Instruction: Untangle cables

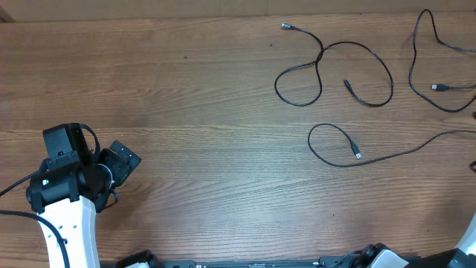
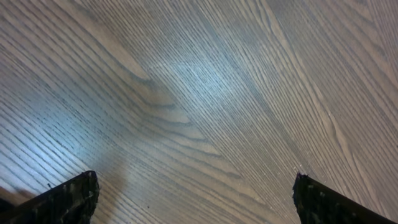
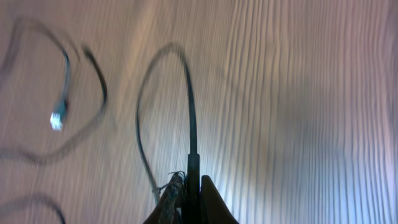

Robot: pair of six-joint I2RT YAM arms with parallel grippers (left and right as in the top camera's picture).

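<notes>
Three thin black cables lie apart on the wooden table at the upper right in the overhead view: a looped one (image 1: 335, 46), one at the far right (image 1: 416, 82), and a lower one (image 1: 331, 126) that runs off the right edge. My right gripper (image 3: 189, 199) is shut on a black cable's plug end (image 3: 193, 168); that cable (image 3: 189, 93) loops away over the table. A silver-tipped plug (image 3: 58, 118) lies to its left, blurred. My right gripper is outside the overhead view. My left gripper (image 1: 123, 160) (image 2: 196, 199) is open and empty over bare wood at the lower left, far from the cables.
The left arm's white link (image 1: 71, 231) and its thick black wire (image 1: 15, 186) occupy the lower left corner. Arm bases (image 1: 379, 259) sit along the front edge. The wooden table (image 1: 208, 112) fills the view.
</notes>
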